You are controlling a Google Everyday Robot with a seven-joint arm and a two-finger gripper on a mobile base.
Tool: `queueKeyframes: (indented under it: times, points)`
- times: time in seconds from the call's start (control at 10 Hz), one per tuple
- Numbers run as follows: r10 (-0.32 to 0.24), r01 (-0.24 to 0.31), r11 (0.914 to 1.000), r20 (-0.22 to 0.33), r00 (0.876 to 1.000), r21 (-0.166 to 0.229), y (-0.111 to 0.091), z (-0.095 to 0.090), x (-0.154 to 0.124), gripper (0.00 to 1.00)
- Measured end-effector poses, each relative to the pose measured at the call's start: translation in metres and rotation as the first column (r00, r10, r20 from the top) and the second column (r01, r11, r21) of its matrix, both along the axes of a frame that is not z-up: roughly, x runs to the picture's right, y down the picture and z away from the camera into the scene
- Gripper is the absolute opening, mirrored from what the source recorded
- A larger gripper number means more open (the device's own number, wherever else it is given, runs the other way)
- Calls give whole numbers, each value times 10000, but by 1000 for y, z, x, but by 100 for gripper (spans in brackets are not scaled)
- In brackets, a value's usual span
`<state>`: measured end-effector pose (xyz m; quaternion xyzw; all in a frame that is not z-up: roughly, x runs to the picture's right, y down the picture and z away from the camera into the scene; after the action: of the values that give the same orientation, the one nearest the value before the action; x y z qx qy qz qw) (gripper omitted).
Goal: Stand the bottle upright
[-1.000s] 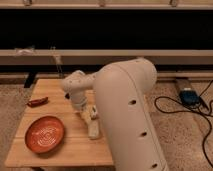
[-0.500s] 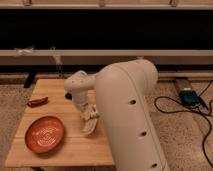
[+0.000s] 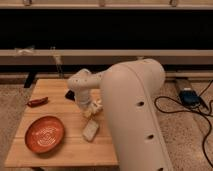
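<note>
On the desk (image 3: 52,90) I count one bottle (image 3: 90,131), one bowl (image 3: 45,134), one red packet (image 3: 37,102) and one dark thing (image 3: 70,94) just behind my arm. The bottle lies flat near the desk's middle, right of the bowl. Its long axis runs near to far, the far end leaning slightly right. My hand (image 3: 93,109) is closed tight at that far end; whether it actually grips the bottle I cannot tell.
</note>
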<state>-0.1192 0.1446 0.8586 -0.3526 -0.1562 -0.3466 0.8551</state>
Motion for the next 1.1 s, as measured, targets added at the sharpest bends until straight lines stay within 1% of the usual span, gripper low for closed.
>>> queueKeyframes:
  times: [0.4, 0.7, 0.9, 1.1]
  points:
    - [-46, 38, 9999, 661, 9978, 122, -15, -16, 0, 0]
    - [146, -139, 9999, 1269, 9918, -62, -24, -29, 7, 0]
    - [358, -325, 9992, 1730, 9843, -220, -28, -37, 8, 0]
    - [675, -592, 9973, 2325, 9702, -425, -33, -46, 8, 0]
